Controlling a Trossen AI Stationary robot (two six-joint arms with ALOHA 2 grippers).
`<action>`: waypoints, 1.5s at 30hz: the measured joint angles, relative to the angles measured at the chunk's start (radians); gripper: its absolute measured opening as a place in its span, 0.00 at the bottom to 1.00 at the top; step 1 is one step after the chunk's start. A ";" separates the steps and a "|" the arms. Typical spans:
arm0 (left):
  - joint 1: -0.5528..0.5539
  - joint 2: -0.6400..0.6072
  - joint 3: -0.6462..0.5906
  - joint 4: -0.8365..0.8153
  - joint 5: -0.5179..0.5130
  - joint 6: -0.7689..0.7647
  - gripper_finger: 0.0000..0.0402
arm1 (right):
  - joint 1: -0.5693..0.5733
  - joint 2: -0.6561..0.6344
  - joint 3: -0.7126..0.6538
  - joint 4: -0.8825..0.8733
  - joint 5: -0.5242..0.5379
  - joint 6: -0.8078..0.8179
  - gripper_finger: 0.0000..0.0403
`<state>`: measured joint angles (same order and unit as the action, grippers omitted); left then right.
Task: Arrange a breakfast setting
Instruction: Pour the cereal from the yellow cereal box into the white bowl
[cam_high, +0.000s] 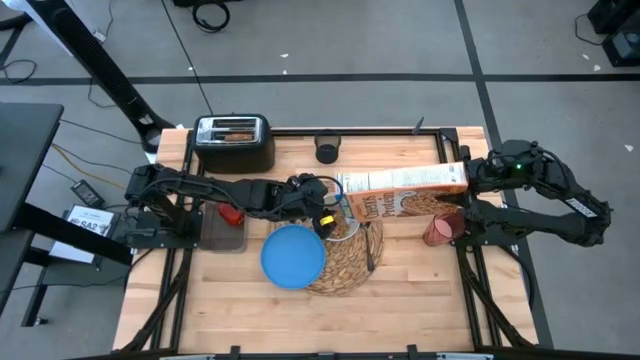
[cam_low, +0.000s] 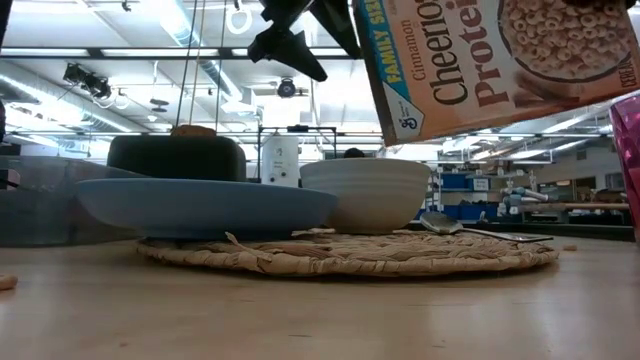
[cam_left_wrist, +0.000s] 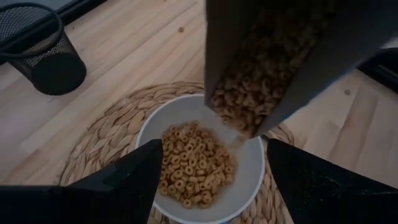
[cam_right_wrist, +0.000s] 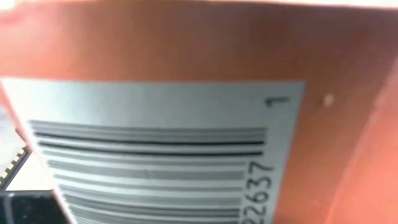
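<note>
Cereal box (cam_high: 405, 184) tipped over the white bowl (cam_left_wrist: 199, 165) on the straw placemat (cam_high: 350, 262).
Right tool (cam_high: 470, 178) grips the box's base; left tool (cam_high: 318, 200) hovers wide over the bowl; blue plate (cam_high: 293, 256) at the mat's 9 o'clock.

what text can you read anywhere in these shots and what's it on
"FAMILY SIZE", "Cinnamon", "Cheerio", "Protei": cereal box front, low view, cut off at the frame edge.
"1" and "22637": by the barcode on the box's orange bottom panel, right wrist view.
White label on the gear left of the table: too small to read.
</note>
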<state>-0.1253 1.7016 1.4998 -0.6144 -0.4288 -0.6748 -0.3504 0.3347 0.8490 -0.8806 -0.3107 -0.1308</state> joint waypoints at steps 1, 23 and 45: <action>0.000 0.000 0.000 -0.001 0.001 0.000 0.73 | 0.000 0.000 0.000 0.004 -0.001 -0.001 0.67; 0.000 0.000 -0.001 -0.014 0.015 -0.029 0.73 | 0.001 0.047 0.004 0.017 -0.013 -0.027 0.67; 0.004 0.000 -0.002 -0.043 0.027 -0.045 0.73 | 0.001 0.104 0.005 0.036 0.021 -0.049 0.67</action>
<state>-0.1215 1.7016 1.4982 -0.6577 -0.4015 -0.7200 -0.3496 0.4392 0.8539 -0.8447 -0.2902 -0.1802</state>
